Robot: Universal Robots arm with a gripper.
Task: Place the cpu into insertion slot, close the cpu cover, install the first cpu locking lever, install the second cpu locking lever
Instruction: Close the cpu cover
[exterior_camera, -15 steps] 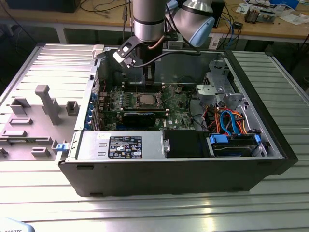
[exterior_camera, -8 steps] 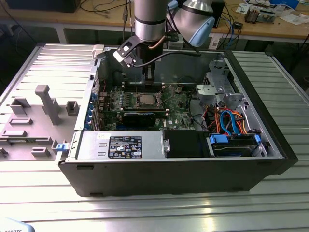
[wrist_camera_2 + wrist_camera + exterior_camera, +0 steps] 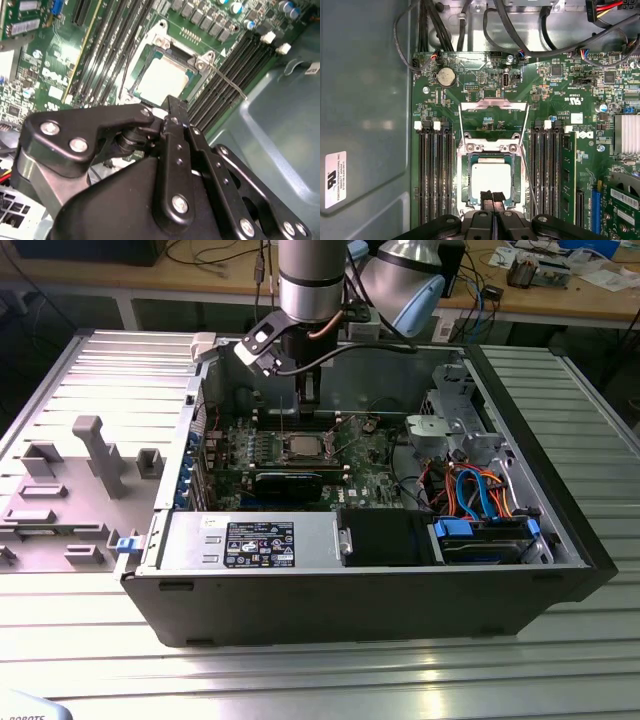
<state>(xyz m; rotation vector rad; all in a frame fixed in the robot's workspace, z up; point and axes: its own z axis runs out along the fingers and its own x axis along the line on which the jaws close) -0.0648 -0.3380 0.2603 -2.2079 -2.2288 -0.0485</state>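
Hand [image 3: 308,400] pinched together, empty, above frame centre in the exterior view, over seated cpu [image 3: 303,447]; probably a pressing stance.

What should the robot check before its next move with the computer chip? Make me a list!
1. cpu lying flat in the insertion slot: ok, as far as the first wrist view shows.
2. cpu cover shut over the cpu: not ok, it is swung up off the chip.
3. Locking lever latched: not ok, it sticks out free over the memory slots.
4. Other locking lever latched: not ok, it stands up beside the socket.
5. gripper empty: ok, its fingers are together above the cpu's edge, with nothing between them.
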